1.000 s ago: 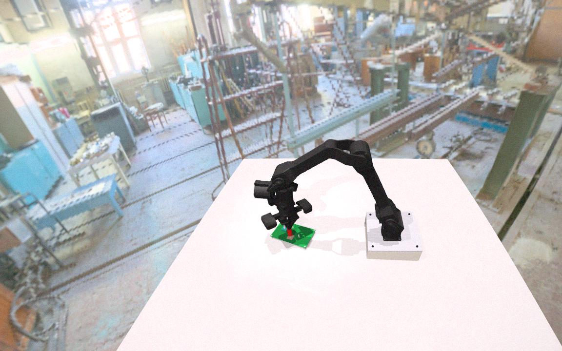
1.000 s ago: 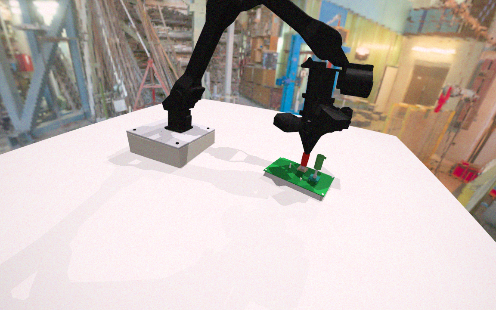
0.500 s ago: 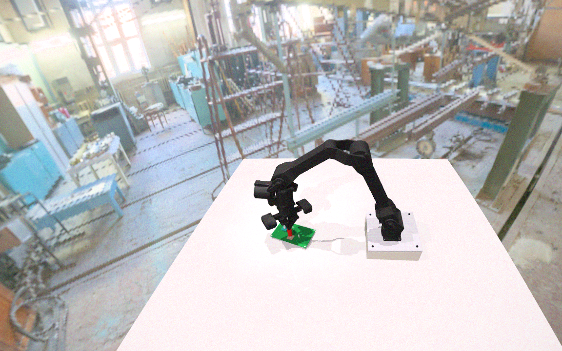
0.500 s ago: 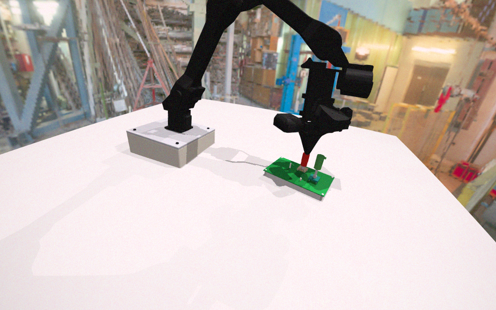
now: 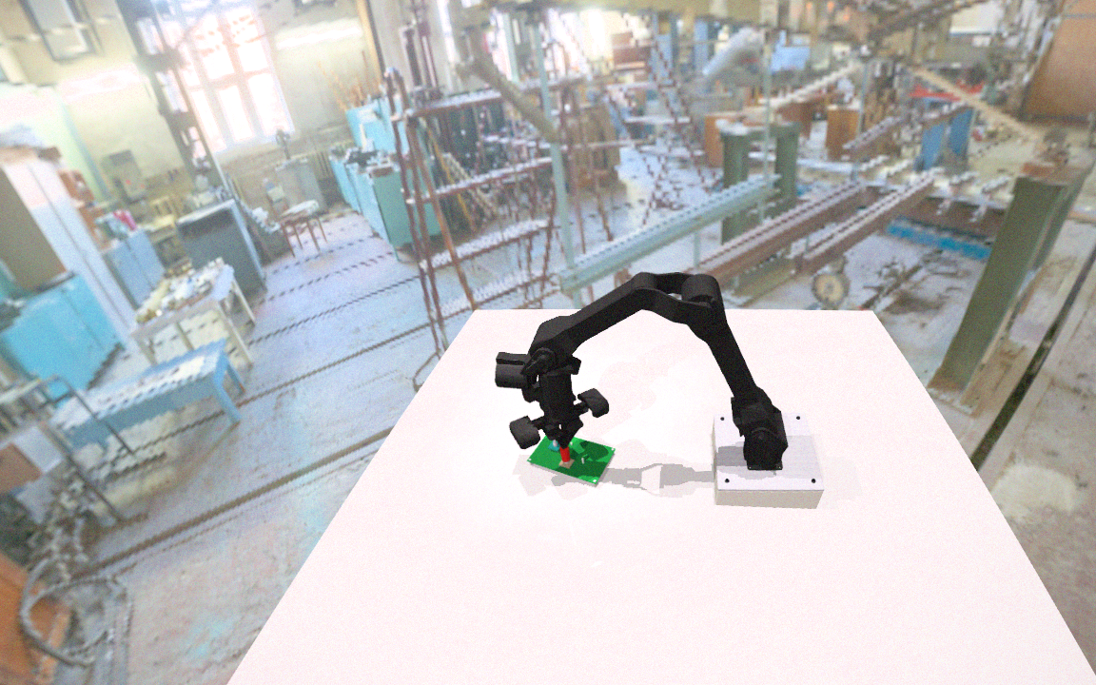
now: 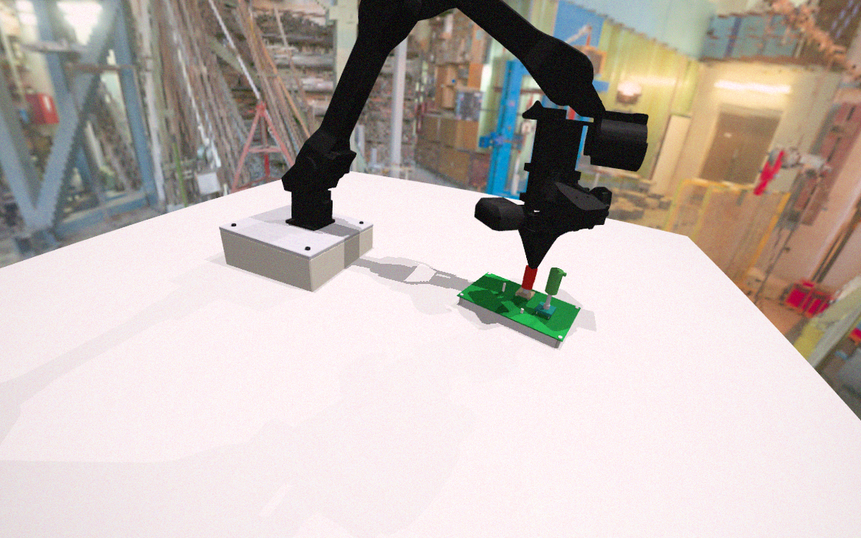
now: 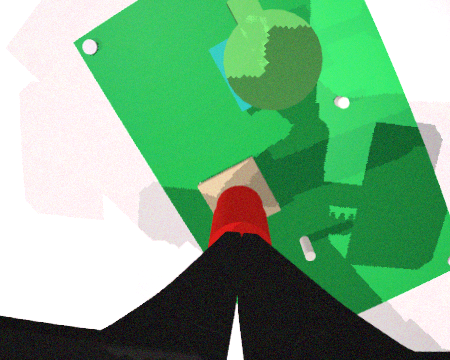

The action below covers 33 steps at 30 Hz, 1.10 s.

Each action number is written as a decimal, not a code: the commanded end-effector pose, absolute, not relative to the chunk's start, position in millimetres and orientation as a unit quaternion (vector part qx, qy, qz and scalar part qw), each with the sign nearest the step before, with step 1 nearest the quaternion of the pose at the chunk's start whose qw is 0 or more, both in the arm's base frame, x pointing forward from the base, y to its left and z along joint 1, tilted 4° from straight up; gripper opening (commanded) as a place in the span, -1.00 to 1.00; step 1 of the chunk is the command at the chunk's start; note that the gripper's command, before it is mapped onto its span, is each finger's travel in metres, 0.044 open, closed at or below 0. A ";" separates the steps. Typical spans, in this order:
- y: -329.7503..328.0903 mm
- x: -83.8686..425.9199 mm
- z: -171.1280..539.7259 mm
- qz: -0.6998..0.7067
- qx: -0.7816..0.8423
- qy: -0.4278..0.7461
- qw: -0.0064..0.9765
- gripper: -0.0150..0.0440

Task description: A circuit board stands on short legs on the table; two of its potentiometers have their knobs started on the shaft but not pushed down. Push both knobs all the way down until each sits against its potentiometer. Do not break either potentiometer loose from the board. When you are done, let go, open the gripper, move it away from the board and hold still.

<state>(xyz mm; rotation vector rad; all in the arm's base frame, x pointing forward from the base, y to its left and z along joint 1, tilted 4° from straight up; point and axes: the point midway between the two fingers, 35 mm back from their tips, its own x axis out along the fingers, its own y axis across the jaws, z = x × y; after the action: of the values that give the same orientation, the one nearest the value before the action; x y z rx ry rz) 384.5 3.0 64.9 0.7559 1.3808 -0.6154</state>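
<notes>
The green circuit board (image 5: pixel 590 473) (image 6: pixel 477 290) (image 7: pixel 135 100) stands on short legs. My gripper (image 5: pixel 565 441) (image 6: pixel 534 267) (image 7: pixel 239 247) is shut, with nothing visible between the fingers. Its tips touch the top of the red knob (image 5: pixel 564 455) (image 6: pixel 528 278) (image 7: pixel 239 207). That knob is low over its tan potentiometer (image 6: pixel 524 293) (image 7: pixel 235 175), with no shaft showing between them in the exterior view. The green knob (image 6: pixel 554 281) (image 7: pixel 290 75) stands high, with bare shaft between it and its blue potentiometer (image 6: pixel 545 310) (image 7: pixel 219 55). Both potentiometers appear to sit on the board.
A thin pale post (image 6: pixel 504 287) (image 7: pixel 308 248) and a shorter white peg (image 6: pixel 522 310) (image 7: pixel 342 102) stand on the board. The green knob, with its side pointer, is close beside my fingers. The arm's base block (image 5: pixel 765 497) (image 6: pixel 266 266) is on the same white table (image 5: pixel 620 596) (image 6: pixel 353 435).
</notes>
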 end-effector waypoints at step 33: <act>3.7 386.5 70.2 -0.274 0.334 0.617 0.658 -0.49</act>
<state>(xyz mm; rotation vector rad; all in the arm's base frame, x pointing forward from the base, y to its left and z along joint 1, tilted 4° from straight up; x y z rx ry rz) 385.4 2.8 71.0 0.7550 1.3865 -0.6187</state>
